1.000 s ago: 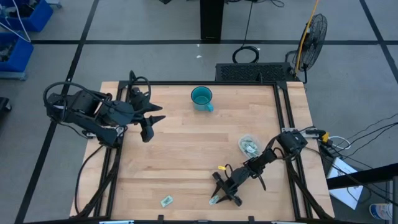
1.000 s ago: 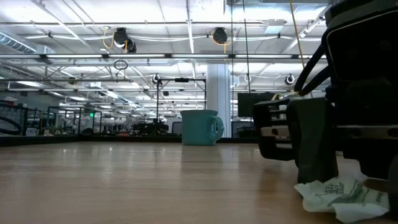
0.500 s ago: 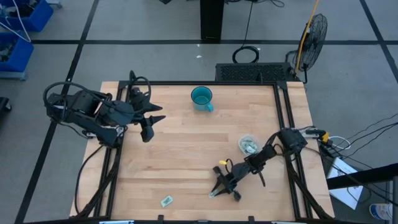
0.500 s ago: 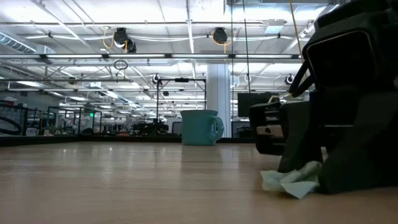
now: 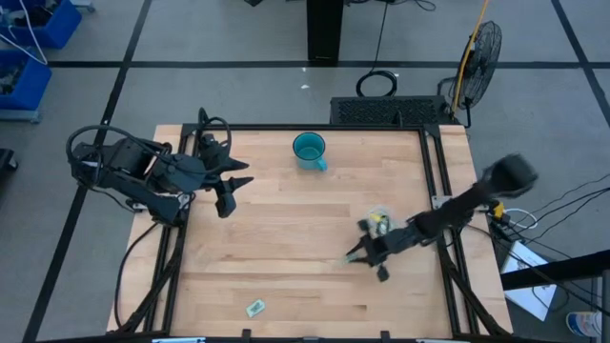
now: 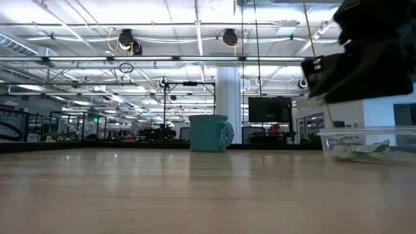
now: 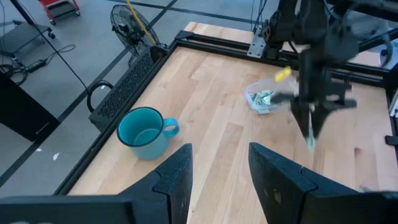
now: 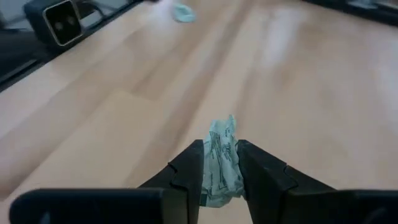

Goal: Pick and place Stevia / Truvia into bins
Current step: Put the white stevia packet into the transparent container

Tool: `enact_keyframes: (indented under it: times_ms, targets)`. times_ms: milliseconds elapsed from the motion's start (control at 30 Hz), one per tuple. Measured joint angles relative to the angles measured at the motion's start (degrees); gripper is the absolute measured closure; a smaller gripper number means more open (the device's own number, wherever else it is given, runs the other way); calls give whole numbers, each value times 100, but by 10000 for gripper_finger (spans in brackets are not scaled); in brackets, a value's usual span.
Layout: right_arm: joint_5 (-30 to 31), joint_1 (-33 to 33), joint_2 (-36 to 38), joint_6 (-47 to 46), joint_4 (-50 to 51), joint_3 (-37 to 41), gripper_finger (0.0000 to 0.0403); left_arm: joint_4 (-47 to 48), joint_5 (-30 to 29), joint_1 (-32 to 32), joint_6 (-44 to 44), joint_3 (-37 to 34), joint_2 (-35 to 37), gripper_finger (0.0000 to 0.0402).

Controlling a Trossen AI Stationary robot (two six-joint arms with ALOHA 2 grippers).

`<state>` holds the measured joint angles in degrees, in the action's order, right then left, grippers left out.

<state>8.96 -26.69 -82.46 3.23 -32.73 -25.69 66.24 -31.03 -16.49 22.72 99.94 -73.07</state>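
Between the right gripper's [image 8: 219,163] fingers [image 8: 186,167], 1 crumpled sachet [image 8: 221,158] is pinched.

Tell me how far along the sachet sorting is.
Done: several sachets lie in the tub. In hand: the right gripper holds a sachet in its jaws near the tub. Left: one sachet on the table's near edge. The left gripper waits open.
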Motion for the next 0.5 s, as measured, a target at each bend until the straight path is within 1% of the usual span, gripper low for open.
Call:
enact_keyframes:
  times_ms: [133, 267, 367, 500]
  targets:
    - [797, -137, 1545, -323, 1569, 345, 312, 0, 0, 0, -2, 0, 0, 238]
    - [1649, -214, 2798, -1201, 2893, 672, 312, -1, 1, 1, -2, 0, 1, 238]
    - [2107, -230, 3414, -1754, 3629, 908, 312, 0, 0, 0, -2, 0, 0, 238]
    - [2383, -230, 3821, -1806, 4016, 1184, 312, -2, -2, 0, -2, 0, -1, 238]
